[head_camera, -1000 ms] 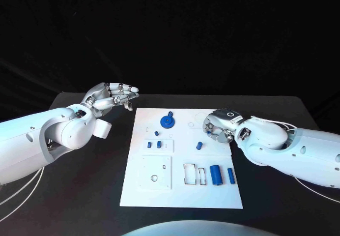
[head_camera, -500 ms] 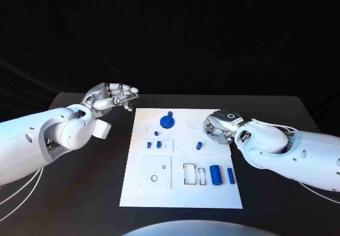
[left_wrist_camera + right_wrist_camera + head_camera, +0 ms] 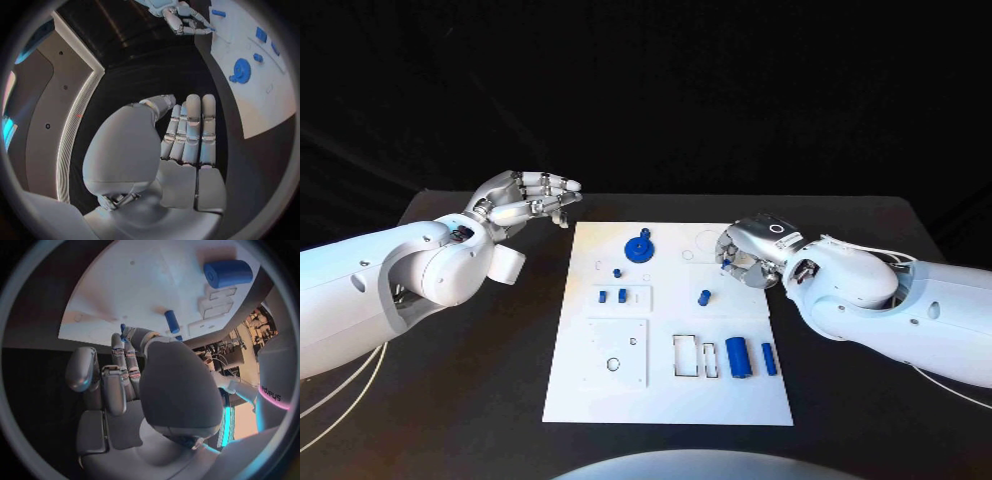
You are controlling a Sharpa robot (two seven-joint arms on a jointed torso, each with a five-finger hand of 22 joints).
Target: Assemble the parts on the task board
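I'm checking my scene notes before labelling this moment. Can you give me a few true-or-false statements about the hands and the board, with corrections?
1. The left hand hangs over the black table beside the task board, not over it. True.
2. The left hand grips a blue part. False: its fingers hold nothing.
3. The right hand is at the board's right edge. True.
4. The round blue part lies near the board's near edge. False: it lies near the far edge.
5. Two blue cylinders lie side by side in the board's near right part. True.
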